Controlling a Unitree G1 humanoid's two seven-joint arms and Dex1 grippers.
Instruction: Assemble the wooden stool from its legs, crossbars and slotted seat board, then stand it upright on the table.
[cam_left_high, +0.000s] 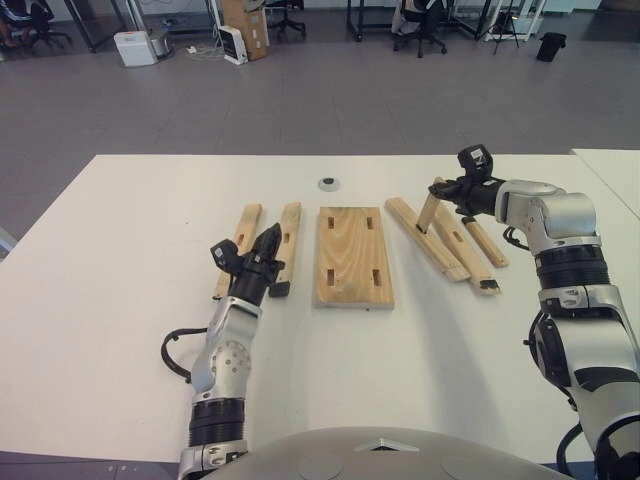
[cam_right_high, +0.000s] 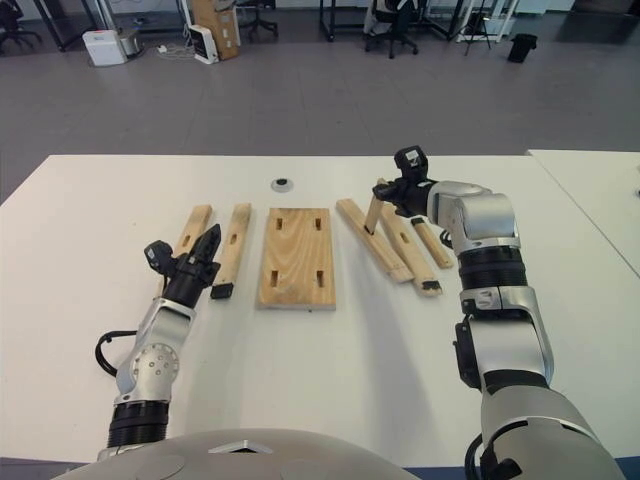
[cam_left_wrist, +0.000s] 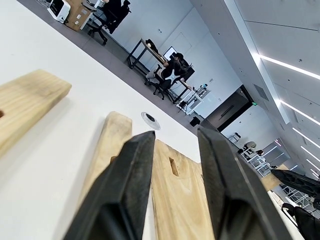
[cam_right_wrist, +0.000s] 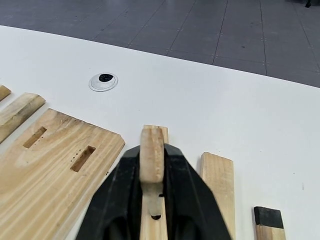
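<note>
**Stool barely joined: one piece slotted in, the rest lying flat**

Head view: I judge the assembly barely begun. The seat board (cam_left_high: 354, 256) lies flat mid-desk with its slots empty. Its long axis runs from the near edge to the far edge. Toward the left edge lie the inner leg (cam_left_high: 290, 228) and the outer leg (cam_left_high: 240, 245), both roughly parallel to the board. Toward the right edge the long piece (cam_left_high: 425, 238), the black-footed piece (cam_left_high: 465, 250) and the short piece (cam_left_high: 487, 245) lie flat, slanting a little. Only the held piece and the long piece are slotted together and nothing stands, so the rest of the joining and the final righting are left.

My left gripper (cam_left_high: 271, 238) sits low between the two legs, pointing at the far edge. My right gripper (cam_left_high: 448, 192) clamps the held piece (cam_left_high: 429, 214) by its upper end. That piece tilts steeply, its lower end dipping toward the near edge. That end is set in the long piece's slot.

Left wrist view: the fingers (cam_left_wrist: 125, 190) stand moderately apart and grip nothing. The inner leg lies beneath them, with the seat board just beside it.

Right wrist view: the jaws are closed tight on the held piece (cam_right_wrist: 152, 147), which lies near the board's far corner.
</note>
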